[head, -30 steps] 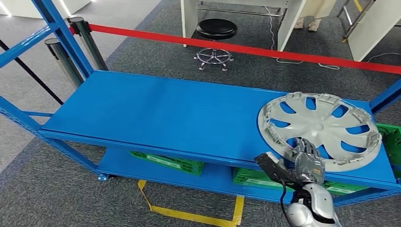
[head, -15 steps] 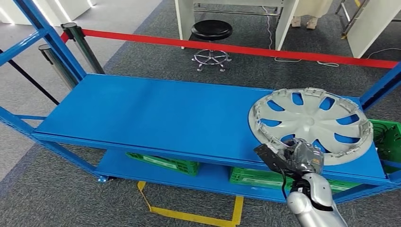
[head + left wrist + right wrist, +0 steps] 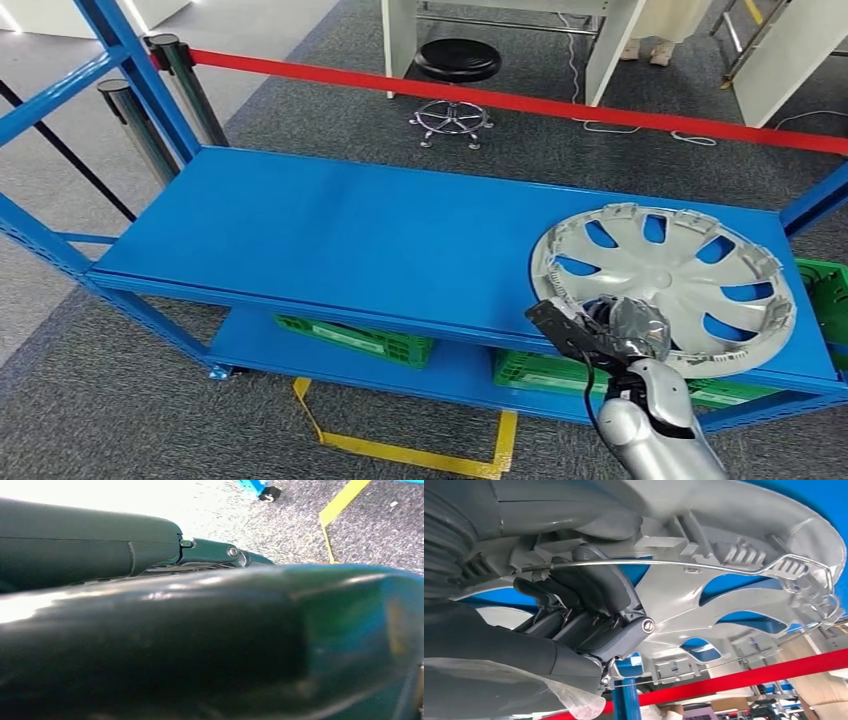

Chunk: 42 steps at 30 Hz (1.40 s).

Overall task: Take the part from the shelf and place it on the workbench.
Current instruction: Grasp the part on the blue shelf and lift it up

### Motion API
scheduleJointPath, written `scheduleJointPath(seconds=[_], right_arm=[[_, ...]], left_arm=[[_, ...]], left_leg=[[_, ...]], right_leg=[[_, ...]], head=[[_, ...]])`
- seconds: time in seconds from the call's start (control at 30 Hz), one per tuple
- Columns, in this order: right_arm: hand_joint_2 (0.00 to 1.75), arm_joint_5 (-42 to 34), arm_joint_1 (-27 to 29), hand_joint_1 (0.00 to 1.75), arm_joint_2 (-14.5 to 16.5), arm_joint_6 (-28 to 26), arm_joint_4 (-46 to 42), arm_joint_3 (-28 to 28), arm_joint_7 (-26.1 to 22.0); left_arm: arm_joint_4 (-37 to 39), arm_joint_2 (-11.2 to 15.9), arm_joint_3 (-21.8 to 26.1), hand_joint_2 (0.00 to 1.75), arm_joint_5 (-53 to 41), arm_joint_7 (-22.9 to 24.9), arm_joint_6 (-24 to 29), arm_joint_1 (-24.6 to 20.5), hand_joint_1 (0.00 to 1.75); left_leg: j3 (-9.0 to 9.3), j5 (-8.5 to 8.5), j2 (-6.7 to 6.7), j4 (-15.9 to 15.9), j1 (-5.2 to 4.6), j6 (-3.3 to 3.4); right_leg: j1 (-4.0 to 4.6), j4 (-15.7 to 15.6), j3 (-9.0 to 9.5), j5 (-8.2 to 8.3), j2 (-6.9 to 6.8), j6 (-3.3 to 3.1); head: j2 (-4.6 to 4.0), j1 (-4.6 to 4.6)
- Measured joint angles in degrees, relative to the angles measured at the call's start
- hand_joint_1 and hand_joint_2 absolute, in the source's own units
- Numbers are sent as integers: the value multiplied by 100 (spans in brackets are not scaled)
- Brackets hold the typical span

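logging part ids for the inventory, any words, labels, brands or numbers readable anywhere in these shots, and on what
None: no text can be read in any view.
The hubcap on the blue shelf, gripped at its near rim by the right robot hand, shows bare grey plastic with no legible marking, also from close above.
The green crates, red barrier tape and stool carry no lettering.

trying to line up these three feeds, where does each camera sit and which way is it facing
Head view: high on the body, looking forward and down at the blue shelf and hubcap; the right hand grips its near rim.
Left wrist view: at the hanging left arm, facing the grey floor; dark body parts fill most.
Right wrist view: behind the right hand, close above the hubcap, fingers hooked through it.
Shared: head and right wrist views both show hubcap, right hand and red barrier tape.
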Motion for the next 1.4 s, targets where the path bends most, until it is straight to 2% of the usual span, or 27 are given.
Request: scheduleJointPath(seconds=[0.03,0.1,0.13,0.17,0.27,0.33,0.37,0.43,0.47,0.5,0.53,0.6,0.67,0.77,0.83,0.87,0.93,0.97,1.0,1.03,1.07,1.1,1.17,1.2,1.3,1.37,1.4], right_arm=[[175,-2,-9,175,1,1,7,8,-1],[175,-3,-40,175,1,4,15,29,-3],[175,-4,-59,175,2,6,17,42,-7],[175,-4,-74,175,2,8,20,57,-13],[175,-2,-100,175,2,9,22,104,-24],[175,-2,-113,175,2,9,23,122,-25],[175,-3,-115,175,2,9,23,132,-28],[175,-5,-111,175,2,9,26,148,-32],[175,-6,-107,175,2,9,31,151,-33],[175,-6,-103,175,2,9,37,152,-33],[175,-6,-99,175,2,9,43,153,-32],[175,-7,-91,175,2,8,49,153,-33],[175,-7,-79,175,2,-12,49,149,-46],[175,3,-39,175,2,-97,49,146,-113],[175,8,-9,175,2,-127,49,148,-142],[175,9,6,175,2,-135,49,149,-145],[175,14,38,175,2,-161,49,156,-161],[175,23,56,175,2,-186,49,160,-180],[175,40,73,175,2,-219,49,164,-208],[175,60,86,175,2,-259,48,167,-237],[175,81,92,175,2,-296,46,172,-264],[175,105,95,175,2,-332,40,179,-295],[175,191,100,175,2,-421,15,198,-401],[175,265,116,175,2,-495,-5,211,-484],[175,560,215,175,2,-768,-86,254,-752],[175,691,260,175,2,-895,-157,270,-849],[175,726,272,175,2,-932,-186,274,-869]], left_arm=[[0,-1,4,0,0,0,2,0,0],[0,-3,16,0,0,0,8,-1,0],[0,-3,21,0,0,0,12,-1,0],[0,-3,26,0,0,0,14,-1,0],[-1,-1,36,0,-4,0,16,-4,0],[-1,0,38,0,-20,0,17,-7,0],[0,1,39,0,-29,0,17,-6,0],[0,3,40,0,-42,0,16,-3,0],[0,4,42,0,-44,0,16,-2,0],[0,5,42,0,-46,0,15,-1,0],[0,6,43,0,-48,0,15,-1,0],[0,9,43,0,-50,0,15,-2,0],[0,6,44,0,-54,0,15,-2,0],[-1,-1,48,0,-67,0,16,-1,0],[-1,-5,50,0,-76,-1,18,-3,0],[-1,-7,51,0,-81,-1,19,-3,0],[0,-8,53,0,-92,-2,18,-1,0],[0,-7,54,0,-96,-2,17,0,0],[0,-7,56,0,-100,-4,16,1,0],[0,-7,57,0,-104,-9,15,1,0],[-1,-9,58,0,-106,-16,15,0,0],[-1,-11,60,0,-110,-25,15,-1,0],[-1,-15,61,0,-135,-42,13,-3,0],[-1,-15,61,0,-158,-50,7,-4,0],[-1,-15,54,0,-240,-73,-16,-11,0],[-1,-14,42,0,-278,-85,-21,-15,0],[-1,-13,36,0,-289,-89,-21,-15,0]], left_leg=[[8,-4,-1,2,0,-3],[20,-21,-2,12,-6,-27],[17,-33,-2,25,-16,-50],[10,-39,-2,32,-23,-80],[3,-41,-2,39,-12,-169],[-63,-187,-2,229,1,-230],[-173,-346,-1,488,8,-258],[-505,-702,1,1230,17,-301],[-631,-787,1,1513,23,-315],[-671,-761,1,1606,28,-323],[-607,-630,1,1475,36,-326],[-260,-246,1,752,55,-321],[3,-63,-5,167,51,-285],[23,-49,-6,43,22,-171],[20,-15,3,10,29,-88],[17,-1,8,-4,35,-52],[1,3,11,-4,26,-17],[-2,3,11,-3,20,-11],[-2,1,10,-1,17,-9],[1,0,7,2,15,-8],[8,-4,3,5,16,-11],[13,-10,1,9,16,-20],[3,-30,-3,32,-7,-65],[-8,-33,-4,40,-18,-94],[-28,-47,-9,61,-18,-176],[-148,-251,-7,347,-10,-237],[-284,-424,-5,655,-4,-263]], right_leg=[[0,-181,74,161,-1,-7],[2,-919,415,539,-7,-38],[7,-1252,583,644,-7,-61],[15,-1448,685,678,-5,-82],[33,-1561,758,675,-2,-157],[17,-1597,787,698,-17,-221],[7,-1612,799,706,-28,-246],[8,-1611,798,704,-43,-269],[8,-1610,798,703,-47,-270],[7,-1608,799,703,-48,-270],[6,-1607,804,702,-45,-269],[3,-1604,820,697,-35,-252],[21,-1587,808,692,-18,-199],[20,-1605,776,713,-7,-93],[7,-1473,690,596,-8,-47],[4,-1236,572,445,-9,-33],[5,-480,221,77,-9,-19],[5,-140,59,-36,-9,-14],[5,29,-24,-46,-9,-11],[4,-29,-1,54,-10,-15],[3,-303,128,238,-11,-25],[3,-701,321,437,-15,-40],[12,-1376,676,651,-15,-74],[19,-1521,755,663,-13,-90],[13,-1561,767,663,-12,-150],[-11,-1584,773,679,-20,-214],[-16,-1587,773,679,-23,-237]], head=[[0,-1],[0,0],[0,-3],[0,-7],[1,-15],[1,-38],[1,-49],[0,-65],[0,-63],[0,-63],[0,-64],[0,-63],[0,-59],[0,-53],[0,-36],[0,-23],[0,0],[0,3],[0,4],[0,4],[0,4],[0,5],[0,-2],[0,-4],[0,-9],[0,-29],[0,-37]])
